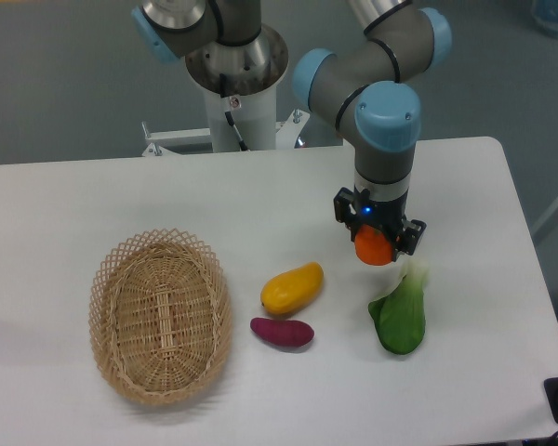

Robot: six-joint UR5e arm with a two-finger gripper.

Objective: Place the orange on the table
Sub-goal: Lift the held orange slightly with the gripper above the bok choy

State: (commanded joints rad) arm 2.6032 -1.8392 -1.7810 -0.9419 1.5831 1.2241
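End effector (378,243) clamped on orange (375,248), hovering above worktop (65,200) just far of bok choy (399,316). You: lower straight down onto bare patch, clear of mango (292,287), then release gently so it won't roll.

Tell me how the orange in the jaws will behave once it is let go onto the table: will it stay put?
The orange looks round and smooth, so it will probably roll a little on the flat white table unless released low. It may bump the leafy green just beside it. It seems firm, so the gripper is unlikely to bruise it.
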